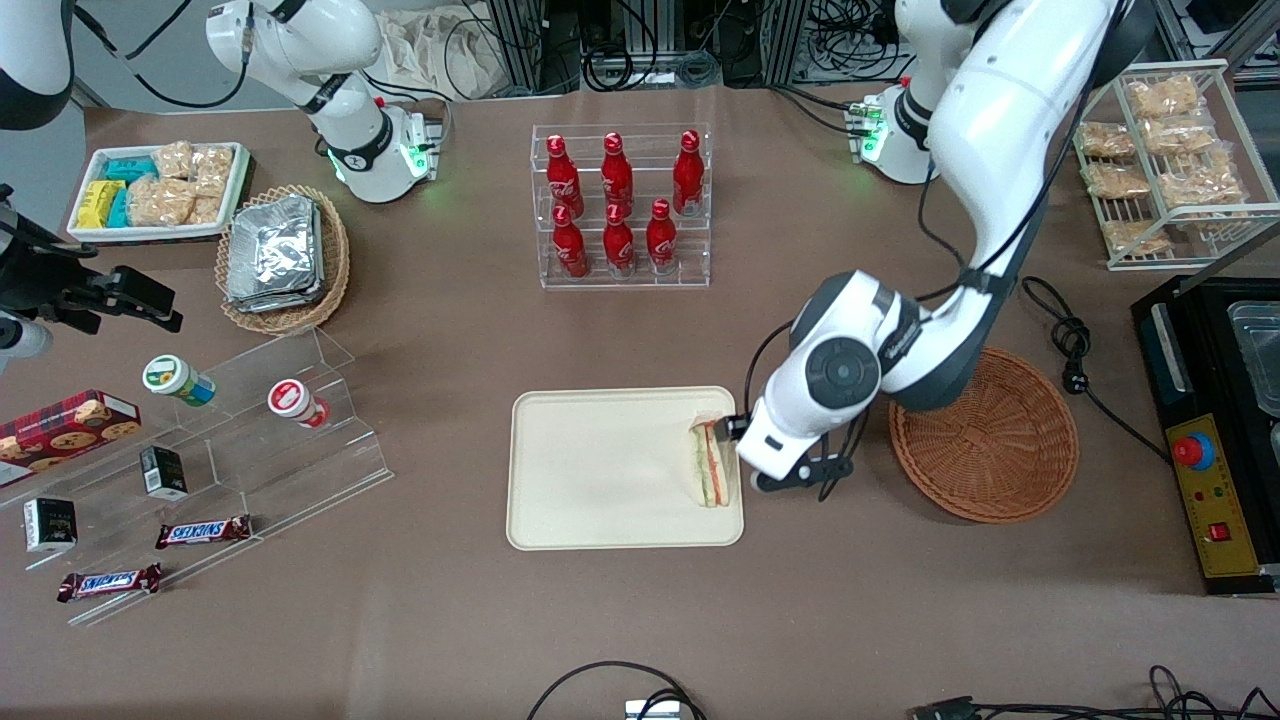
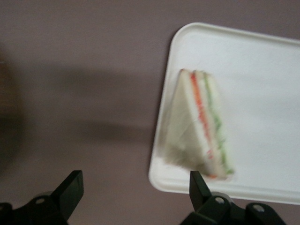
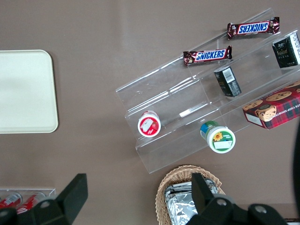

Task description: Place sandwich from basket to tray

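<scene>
Hovering spread pincer [image 2: 133,187], blurred sandwich [image 2: 201,126] on tray [image 2: 262,56], basket [image 1: 985,435] partly hidden

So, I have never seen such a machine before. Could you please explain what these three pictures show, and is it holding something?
These are two white robot arms at a brown table. One picture looks down from the front; the other two come from cameras on each arm's wrist. The working arm's gripper hangs beside the edge of the cream tray, its fingers open and holding nothing. The sandwich already lies on the tray near that edge. The reddish-brown basket beside the arm holds nothing. Also there: red bottles in a clear rack, and chocolate bars near clear steps.
</scene>
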